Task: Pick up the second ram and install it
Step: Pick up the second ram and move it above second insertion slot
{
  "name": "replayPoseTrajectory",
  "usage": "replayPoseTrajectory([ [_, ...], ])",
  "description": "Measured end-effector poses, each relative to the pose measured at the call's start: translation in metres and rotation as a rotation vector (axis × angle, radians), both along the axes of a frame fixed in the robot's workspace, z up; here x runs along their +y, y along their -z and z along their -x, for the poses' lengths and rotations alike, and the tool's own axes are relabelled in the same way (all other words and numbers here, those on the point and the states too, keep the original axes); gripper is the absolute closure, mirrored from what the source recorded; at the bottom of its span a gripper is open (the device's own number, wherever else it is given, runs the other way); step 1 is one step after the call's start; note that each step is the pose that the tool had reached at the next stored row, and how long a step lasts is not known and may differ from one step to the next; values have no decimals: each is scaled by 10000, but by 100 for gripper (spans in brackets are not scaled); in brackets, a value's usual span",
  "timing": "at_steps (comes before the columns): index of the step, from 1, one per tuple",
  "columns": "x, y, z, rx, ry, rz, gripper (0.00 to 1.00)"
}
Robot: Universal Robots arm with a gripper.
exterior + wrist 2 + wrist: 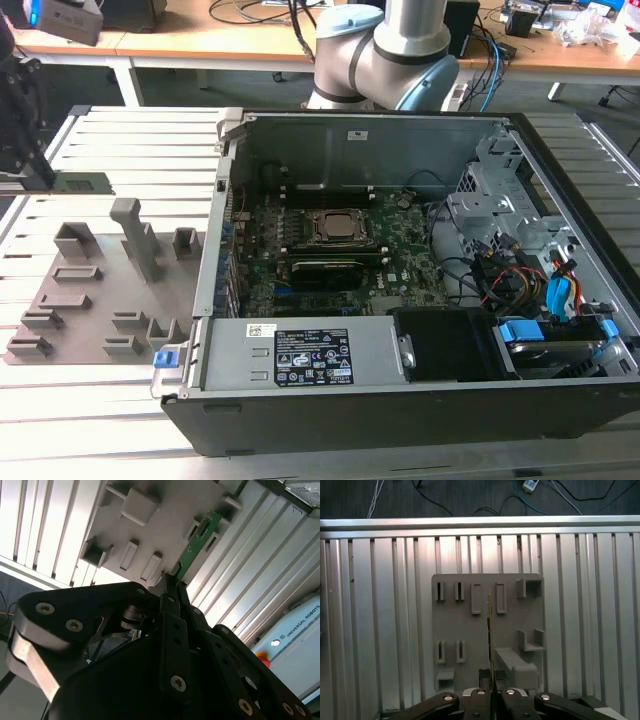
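— What is the hand doing?
— It is gripping the second ram by its middle, holding it over the grey holder tray.
— Where?
— In the exterior view, over the table, at ten o'clock from the open computer case.

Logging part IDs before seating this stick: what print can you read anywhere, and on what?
Big label on the computer: print too small to read.
Small sticker on its back wall: too small.
White box with a red button: maker's name only.
Memory stick in the hand: no readable print.
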State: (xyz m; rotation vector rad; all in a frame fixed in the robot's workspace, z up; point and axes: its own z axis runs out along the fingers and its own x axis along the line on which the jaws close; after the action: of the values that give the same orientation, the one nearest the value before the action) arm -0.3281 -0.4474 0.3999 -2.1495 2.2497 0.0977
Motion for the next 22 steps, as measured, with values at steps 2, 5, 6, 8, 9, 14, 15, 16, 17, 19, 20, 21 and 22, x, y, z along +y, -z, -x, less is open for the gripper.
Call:
replayPoseTrajectory([
  [2, 0, 1, -109, -1, 1, -1, 86],
  [5, 0, 0, -200, 0, 1, -1, 86],
  [6, 0, 0, -228, 0, 0, 0, 86],
  [8, 0, 1, -279, -1, 0, -1, 86],
  [9, 0, 0, -327, 0, 1, 0, 86],
  [14, 0, 0, -616, 1, 1, 0, 86],
  [15, 0, 0, -675, 0, 0, 0, 86],
  [16, 0, 1, -736, -1, -1, -1, 86],
  [17, 0, 0, -790, 0, 1, 0, 86],
  [19, 0, 0, -907, 0, 1, 0, 86],
  [20, 0, 0, -960, 0, 0, 0, 86],
  [21, 0, 0, -989, 0, 1, 0, 86],
  [22, 0, 1, -1034, -1, 1, -1, 86],
])
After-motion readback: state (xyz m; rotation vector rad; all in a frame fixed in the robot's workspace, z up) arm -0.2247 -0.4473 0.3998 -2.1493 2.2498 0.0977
